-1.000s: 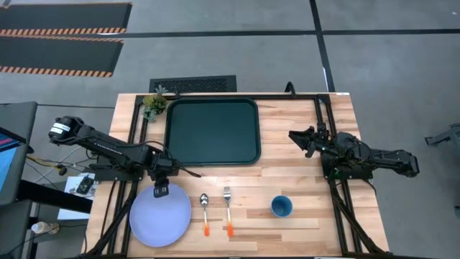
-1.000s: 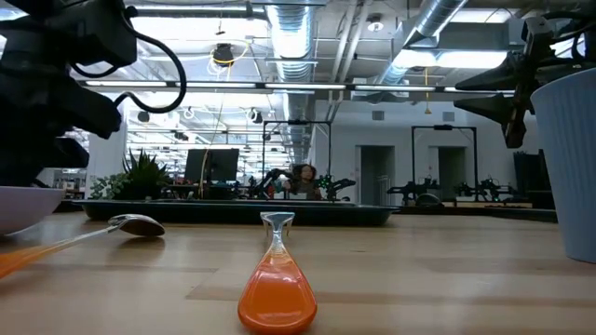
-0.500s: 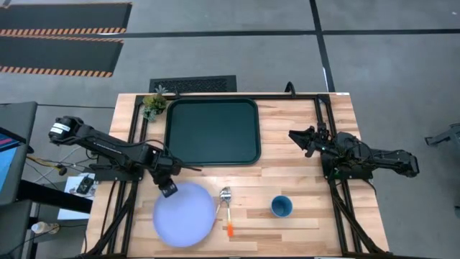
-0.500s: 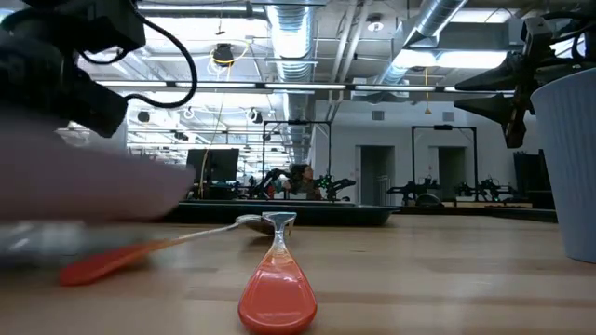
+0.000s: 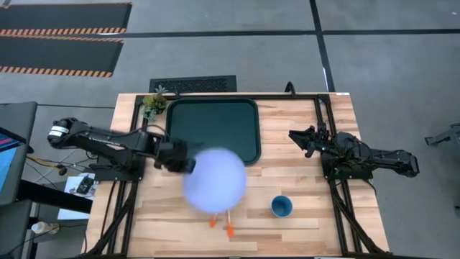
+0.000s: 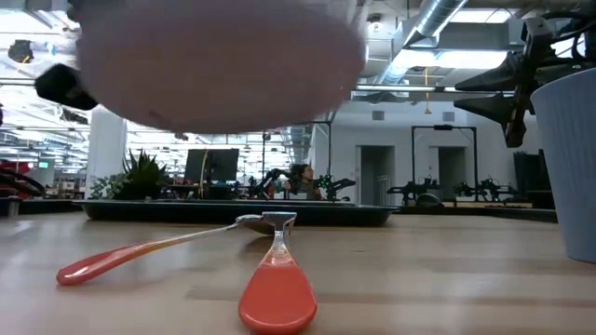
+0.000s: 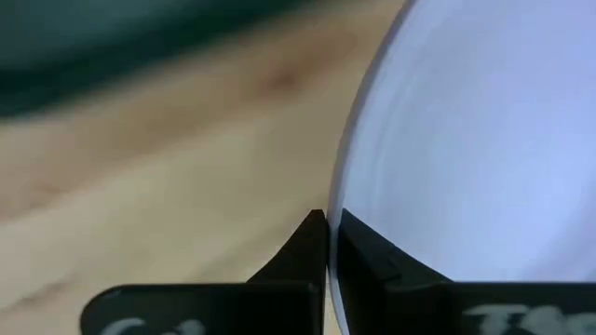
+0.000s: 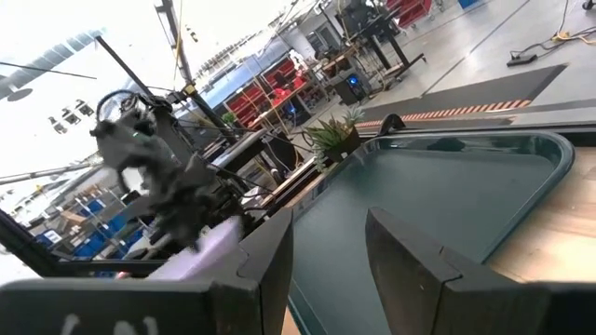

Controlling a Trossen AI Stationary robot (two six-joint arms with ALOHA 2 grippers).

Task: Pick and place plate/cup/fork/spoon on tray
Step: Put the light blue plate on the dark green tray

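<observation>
From above, the left hand grips the far-left rim of the plate, which hangs blurred in the air over the worktop, its far edge overlapping the near right corner of the tray. Two orange handle tips poke out from under the plate's near edge; which one is the fork and which the spoon cannot be told here. The cup stands on the boards to the plate's right, apart from it. The right hand waits at the worktop's right side, off the tray's right edge, fingers spread and holding nothing. At table height, the plate floats high above the boards as a pale blur, while the spoon lies slanted with its bowl meeting the fork, whose handle points at the camera; the cup rises at the right edge. Past the left wrist, two dark fingers pinch the plate's rim edge-on. Past the right wrist, parted fingers frame the tray.
</observation>
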